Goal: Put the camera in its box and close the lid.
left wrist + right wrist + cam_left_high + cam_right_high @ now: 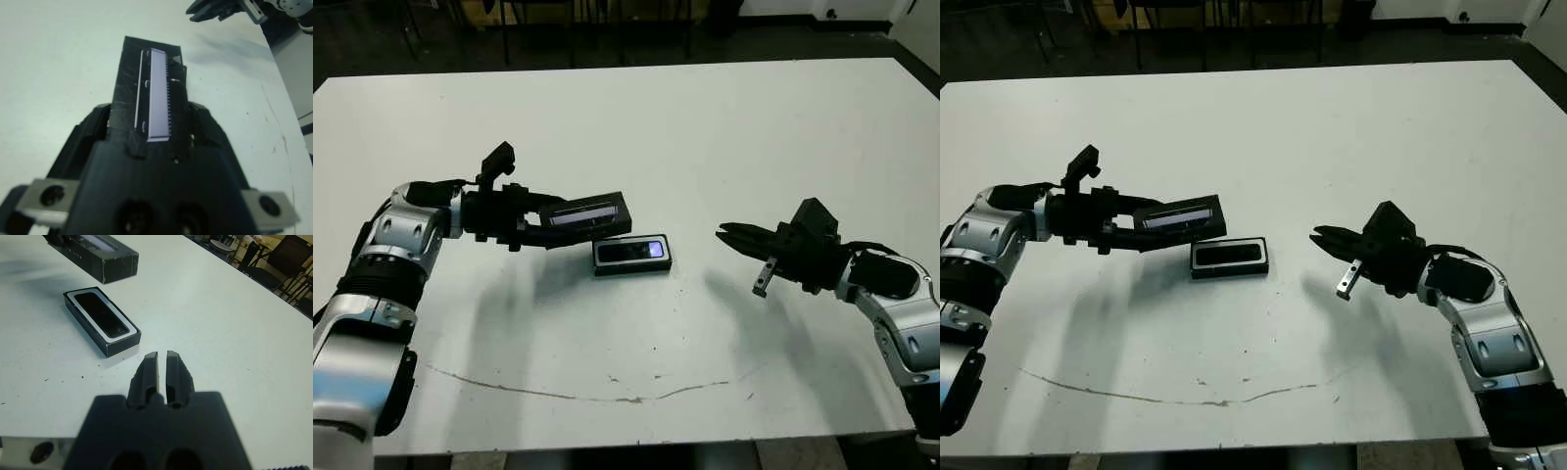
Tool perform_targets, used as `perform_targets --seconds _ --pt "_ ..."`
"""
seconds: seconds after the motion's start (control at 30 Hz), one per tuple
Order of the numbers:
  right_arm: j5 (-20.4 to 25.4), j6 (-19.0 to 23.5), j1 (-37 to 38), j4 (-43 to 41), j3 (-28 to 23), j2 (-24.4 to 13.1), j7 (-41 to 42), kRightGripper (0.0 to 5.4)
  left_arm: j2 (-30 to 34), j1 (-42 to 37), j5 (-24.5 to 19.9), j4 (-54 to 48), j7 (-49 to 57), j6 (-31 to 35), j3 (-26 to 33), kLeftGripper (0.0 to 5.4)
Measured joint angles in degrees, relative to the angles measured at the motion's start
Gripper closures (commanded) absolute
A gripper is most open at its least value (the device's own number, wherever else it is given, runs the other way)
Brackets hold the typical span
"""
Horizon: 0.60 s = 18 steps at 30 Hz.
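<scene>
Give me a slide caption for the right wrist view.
Camera sits in its open box; the lid hangs above, right hand shut and empty.

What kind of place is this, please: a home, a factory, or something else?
Probably a lab or workshop room, not a home: a bare white table marked with scuffs, dark chair legs beyond its far edge, and more chairs and tables in the right wrist view.

Lab or workroom: white table (724, 117), chairs (230, 246) beyond.

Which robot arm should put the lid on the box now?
The left. Its gripper already holds the flat black lid with the shiny grey panel right beside the white-lined black box, with the slim black camera inside. The right gripper is shut, empty, farther away.
</scene>
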Motion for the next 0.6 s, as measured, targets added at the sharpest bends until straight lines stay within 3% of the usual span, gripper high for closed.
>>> perform_targets --seconds 0.6 --pt "0.05 0.07 0.17 -0.97 -0.54 -0.05 0.14 5.4 -5.56 -5.12 7.49 13.8 -1.56 -6.15 -0.89 2.54"
